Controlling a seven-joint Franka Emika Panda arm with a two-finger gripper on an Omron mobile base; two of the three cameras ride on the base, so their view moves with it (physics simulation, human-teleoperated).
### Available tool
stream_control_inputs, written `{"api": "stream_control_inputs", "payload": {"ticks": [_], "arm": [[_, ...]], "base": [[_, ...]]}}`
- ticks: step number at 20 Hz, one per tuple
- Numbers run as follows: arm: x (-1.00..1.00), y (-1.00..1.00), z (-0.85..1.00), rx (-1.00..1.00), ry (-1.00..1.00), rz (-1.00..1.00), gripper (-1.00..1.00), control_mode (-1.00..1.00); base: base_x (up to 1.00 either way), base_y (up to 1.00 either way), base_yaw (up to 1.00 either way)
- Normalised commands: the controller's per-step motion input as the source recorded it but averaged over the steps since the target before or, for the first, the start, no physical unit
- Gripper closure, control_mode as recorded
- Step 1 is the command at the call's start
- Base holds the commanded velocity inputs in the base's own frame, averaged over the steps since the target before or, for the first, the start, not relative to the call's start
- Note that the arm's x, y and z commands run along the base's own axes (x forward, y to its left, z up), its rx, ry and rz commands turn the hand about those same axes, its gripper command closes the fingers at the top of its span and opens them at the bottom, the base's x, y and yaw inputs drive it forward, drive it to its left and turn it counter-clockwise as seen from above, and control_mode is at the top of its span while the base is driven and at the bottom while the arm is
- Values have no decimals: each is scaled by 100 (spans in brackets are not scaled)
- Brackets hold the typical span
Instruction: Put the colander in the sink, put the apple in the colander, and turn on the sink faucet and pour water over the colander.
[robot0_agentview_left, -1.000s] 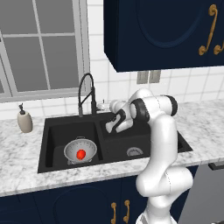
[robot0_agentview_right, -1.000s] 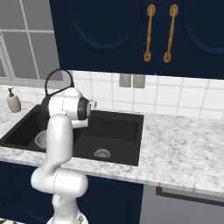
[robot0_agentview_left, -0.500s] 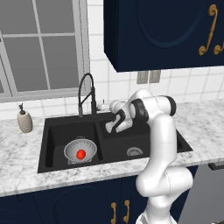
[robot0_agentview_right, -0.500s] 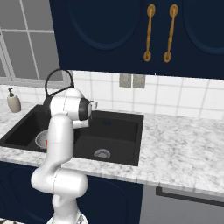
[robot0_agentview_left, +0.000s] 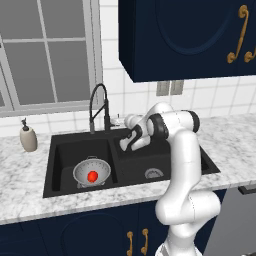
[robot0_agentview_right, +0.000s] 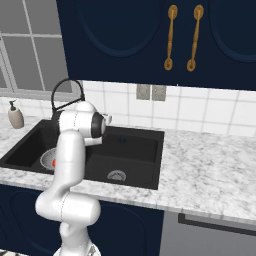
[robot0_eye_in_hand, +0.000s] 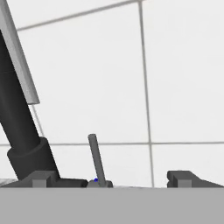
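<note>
The silver colander (robot0_agentview_left: 91, 171) stands in the left basin of the black sink (robot0_agentview_left: 165, 159), and the red apple (robot0_agentview_left: 92, 176) lies inside it. The black gooseneck sink faucet (robot0_agentview_left: 98, 106) rises behind the divider. My gripper (robot0_agentview_left: 125, 134) hovers over the back of the right basin, just right of the faucet, pointing at the tiled wall. In the hand view its fingertips (robot0_eye_in_hand: 42, 178) stand wide apart, open. The small silver lever (robot0_eye_in_hand: 96, 159) stands upright between them, touching neither. The faucet stem (robot0_eye_in_hand: 22, 131) is at the left. From the right, my arm partly hides the colander (robot0_agentview_right: 47, 158).
A beige soap bottle (robot0_agentview_left: 28, 138) stands on the marble counter (robot0_agentview_left: 30, 175) left of the sink, below the window. Dark blue wall cabinets (robot0_agentview_left: 190, 35) hang above. The right basin holds just its drain (robot0_agentview_left: 154, 173). The counter runs on to the right (robot0_agentview_right: 210, 165).
</note>
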Motion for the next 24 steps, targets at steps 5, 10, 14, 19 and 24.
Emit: {"api": "stream_control_inputs", "payload": {"ticks": [5, 10, 14, 19, 24], "arm": [[21, 8, 0, 0, 0, 0, -100, -100], [14, 9, 0, 0, 0, 0, -100, -100], [10, 11, 0, 0, 0, -1, -100, -100], [11, 12, 0, 0, 0, -4, -100, -100], [9, 14, -3, 0, 0, -5, -100, -100]], "base": [[0, 0, 0], [0, 0, 0], [0, 0, 0], [0, 0, 0], [0, 0, 0]]}}
